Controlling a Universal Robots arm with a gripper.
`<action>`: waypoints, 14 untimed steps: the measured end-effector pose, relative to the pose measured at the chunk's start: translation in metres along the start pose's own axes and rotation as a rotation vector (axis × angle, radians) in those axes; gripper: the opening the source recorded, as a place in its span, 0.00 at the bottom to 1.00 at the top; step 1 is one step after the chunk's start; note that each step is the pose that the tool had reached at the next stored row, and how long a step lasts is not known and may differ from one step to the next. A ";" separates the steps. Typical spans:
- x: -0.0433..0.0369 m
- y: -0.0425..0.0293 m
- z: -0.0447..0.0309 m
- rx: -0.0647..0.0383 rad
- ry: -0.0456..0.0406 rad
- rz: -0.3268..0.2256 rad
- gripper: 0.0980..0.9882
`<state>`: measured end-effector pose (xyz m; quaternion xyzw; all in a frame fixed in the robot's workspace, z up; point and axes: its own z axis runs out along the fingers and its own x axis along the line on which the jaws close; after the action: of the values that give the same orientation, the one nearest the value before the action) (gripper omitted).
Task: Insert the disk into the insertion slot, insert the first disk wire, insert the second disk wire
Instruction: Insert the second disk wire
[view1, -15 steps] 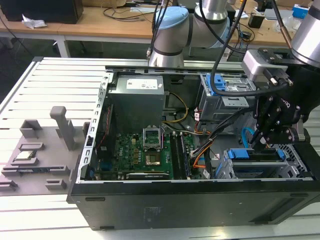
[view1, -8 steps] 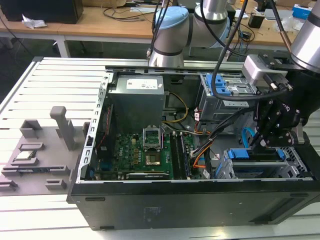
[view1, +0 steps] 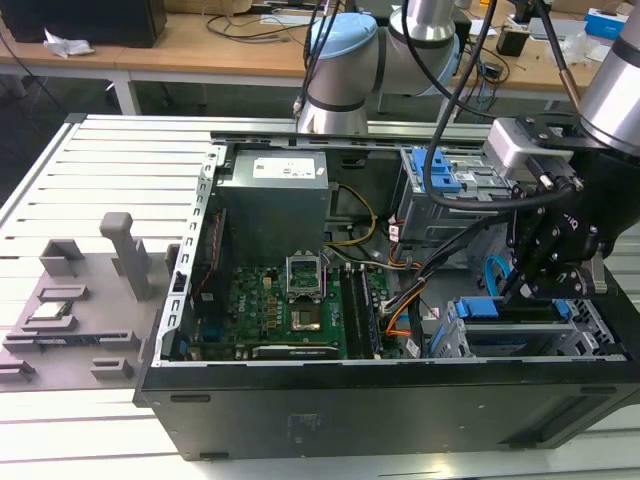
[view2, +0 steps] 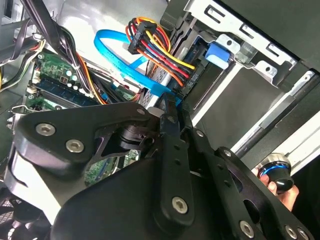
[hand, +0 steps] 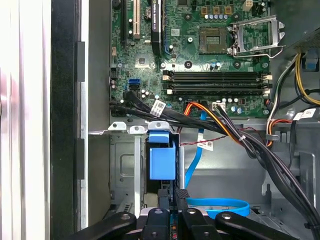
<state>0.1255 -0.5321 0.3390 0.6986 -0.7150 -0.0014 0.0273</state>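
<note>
Gripper (view2: 167, 107) fingers pinch closed on the limp, light blue cable (view2: 117, 55) beside the drive cage (view1: 590, 330); best held at its stiff plug.

No print can be read (labels too small).

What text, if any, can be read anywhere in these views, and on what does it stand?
None can be read.
Power supply label: print too small.
White cable tags: print blurred.
Motherboard markings: too small.
</note>
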 end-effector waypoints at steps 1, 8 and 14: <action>0.0000 0.0000 0.0001 0.000 -0.0001 0.000 0.07; 0.0000 0.0000 0.0007 0.000 -0.0002 0.000 0.16; 0.0004 0.0004 -0.0113 0.000 -0.0002 0.000 0.16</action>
<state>0.1255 -0.5320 0.3503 0.6986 -0.7150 -0.0015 0.0272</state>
